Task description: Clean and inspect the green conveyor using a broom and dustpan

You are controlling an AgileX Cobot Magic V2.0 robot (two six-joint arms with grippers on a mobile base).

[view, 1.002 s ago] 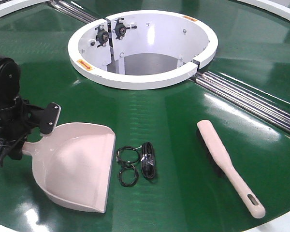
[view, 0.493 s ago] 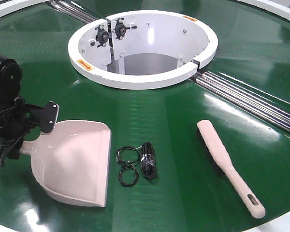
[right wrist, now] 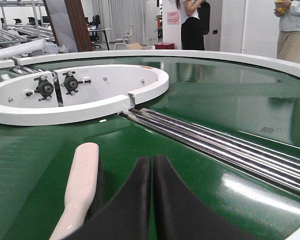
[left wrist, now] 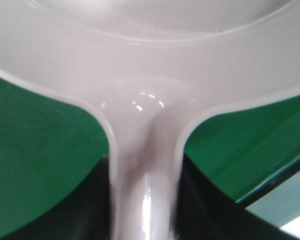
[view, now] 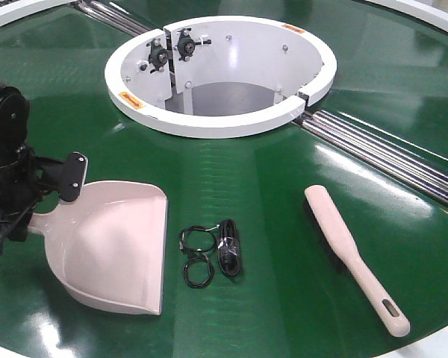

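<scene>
The beige-pink dustpan [view: 108,250] lies on the green conveyor [view: 269,186] at the front left, its flat lip facing right. My left gripper [view: 43,212] is shut on the dustpan's handle. The left wrist view shows the handle [left wrist: 145,165] between the dark fingers [left wrist: 90,210] of the left gripper [left wrist: 145,205]. The broom [view: 352,255] lies on the belt at the front right, slotted handle end toward the front edge. My right gripper [right wrist: 153,162] is shut and empty, held level well above the belt's height, short of the broom [right wrist: 82,182] at the front. It does not show in the front view.
A small pile of black cables and rings [view: 210,252] lies on the belt just right of the dustpan's lip. The white ring hub [view: 220,123] stands behind, with silver rollers [view: 388,156] running to the right. People [right wrist: 197,22] stand beyond the far rim.
My left gripper has drawn the dustpan a little to the left and back, so its lip now lies farther from the black cables. The broom and cables have not moved.
</scene>
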